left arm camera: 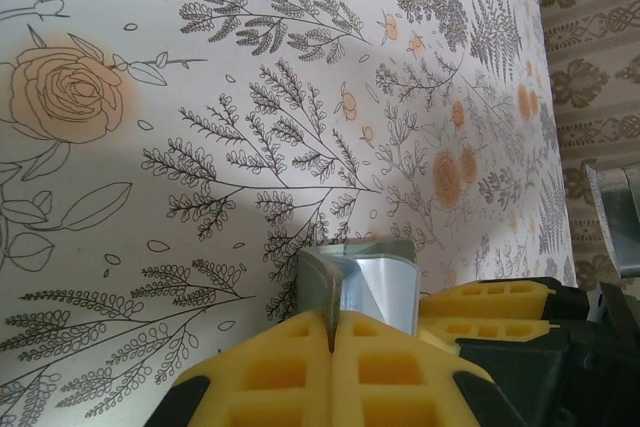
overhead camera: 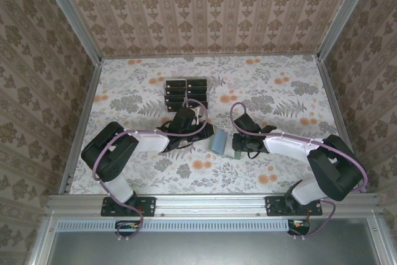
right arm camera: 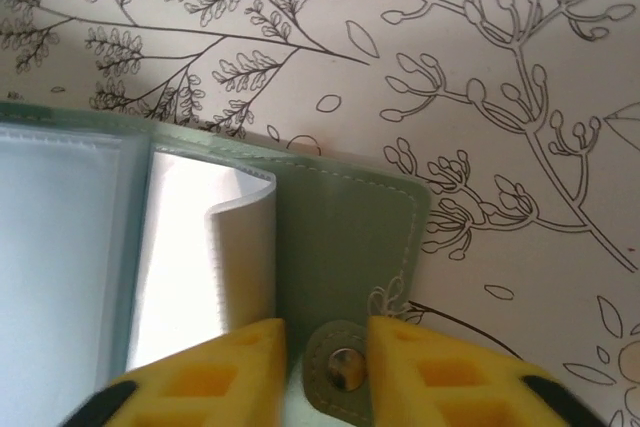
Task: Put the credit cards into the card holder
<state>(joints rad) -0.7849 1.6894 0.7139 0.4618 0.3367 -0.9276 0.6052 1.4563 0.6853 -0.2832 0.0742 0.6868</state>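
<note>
**Overhead and wrist views, near to far.** Two arms are bolted to a metal rail (overhead camera: 211,204) at the near edge of a flower-printed worktop (overhead camera: 285,97). The left arm (overhead camera: 115,150) and the right arm (overhead camera: 322,166) both reach inward and meet near the middle of the surface.

Between them lies the card holder (overhead camera: 220,141), a thin grey-green wallet. It is opened out, with pale clear sleeves showing inside.

*Left wrist view:* the left fingers (left arm camera: 280,372), padded in yellow, are pressed together. They are clamped on a thin upright edge of the card holder (left arm camera: 365,282), which rises just beyond their tips. The yellow pads of the right fingers (left arm camera: 485,307) appear just to the right of it.

*Right wrist view:* the right fingers (right arm camera: 225,372) stand apart, one on each side of the snap tab (right arm camera: 343,367) of the card holder (right arm camera: 345,237). A narrow gap shows beside the tab on the left. The pad on the right lies at the tab's edge. The green cover is partly raised off the worktop, and one clear sleeve curls upward beside it.

Farther back, beyond the left arm's wrist, the credit cards (overhead camera: 185,93) sit in short dark rows, well apart from the card holder. A patterned wall (overhead camera: 211,10) closes the far side.
</note>
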